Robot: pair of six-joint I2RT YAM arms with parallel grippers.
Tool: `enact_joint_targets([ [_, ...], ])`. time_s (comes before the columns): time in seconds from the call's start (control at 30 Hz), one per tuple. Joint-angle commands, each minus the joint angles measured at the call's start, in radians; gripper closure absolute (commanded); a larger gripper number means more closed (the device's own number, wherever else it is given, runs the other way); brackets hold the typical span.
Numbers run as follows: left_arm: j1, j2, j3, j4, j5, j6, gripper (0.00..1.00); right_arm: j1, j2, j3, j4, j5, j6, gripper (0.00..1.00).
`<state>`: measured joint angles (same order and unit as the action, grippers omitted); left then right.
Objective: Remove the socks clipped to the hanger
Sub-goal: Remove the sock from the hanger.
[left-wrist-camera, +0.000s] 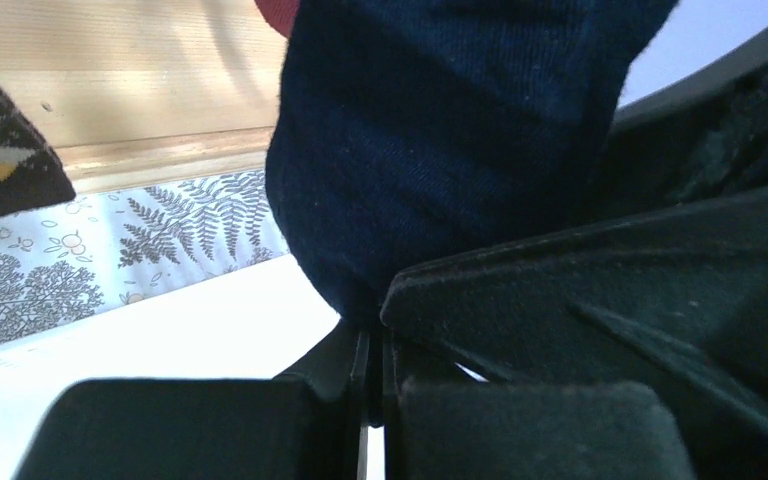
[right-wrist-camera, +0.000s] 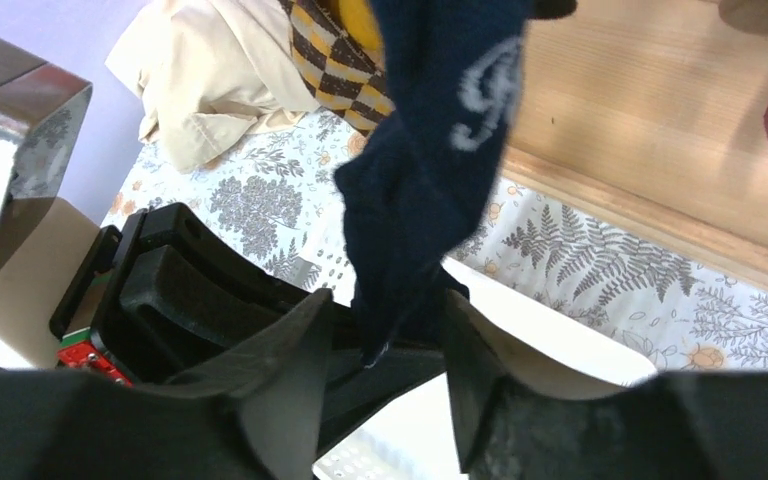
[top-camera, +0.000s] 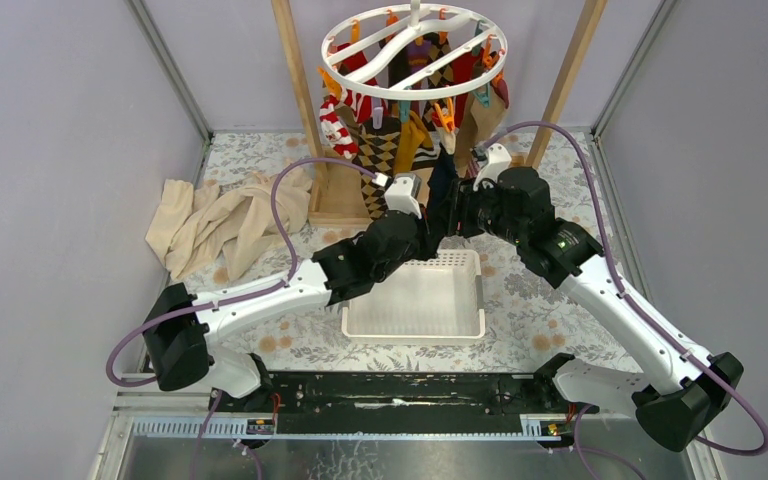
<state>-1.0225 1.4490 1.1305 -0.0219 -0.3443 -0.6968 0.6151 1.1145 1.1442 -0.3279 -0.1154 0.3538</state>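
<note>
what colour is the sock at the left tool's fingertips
Dark navy sock; it shows best in the left wrist view.

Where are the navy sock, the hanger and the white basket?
navy sock (left-wrist-camera: 440, 150): left wrist view, middle of the dark knit.
hanger (top-camera: 410, 96): top external view, near edge of the white ring.
basket (top-camera: 415, 336): top external view, near wall.

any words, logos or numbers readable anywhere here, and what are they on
Navy sock: a white stitched mark, curly like a single letter, creased and partly hidden, so it is not readable.
No other text, label or number shows in any view.
</note>
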Motion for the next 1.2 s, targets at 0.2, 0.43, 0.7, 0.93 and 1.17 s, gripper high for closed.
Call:
enact_joint_targets([
  [0.2,-0.019,-0.009,0.030,-0.031,-0.077,0.023,1.00,0.008,-0.024,0.104,-0.124,0.157,-0.059,0.26],
  [0.43,-0.020,0.009,0.047,-0.050,-0.087,0.041,1.00,0.008,-0.032,0.230,-0.182,0.261,-0.126,0.20],
  [0.7,-0.019,0.023,0.060,-0.054,-0.084,0.054,1.00,0.009,0.055,0.462,-0.163,0.303,-0.191,0.23],
  [0.93,-0.019,0.025,0.067,-0.070,-0.080,0.055,1.00,0.009,0.194,0.662,-0.152,0.316,-0.233,0.37],
  [1.17,-0.019,0.029,0.071,-0.073,-0.076,0.060,1.00,0.008,0.286,0.778,-0.163,0.306,-0.253,0.44],
])
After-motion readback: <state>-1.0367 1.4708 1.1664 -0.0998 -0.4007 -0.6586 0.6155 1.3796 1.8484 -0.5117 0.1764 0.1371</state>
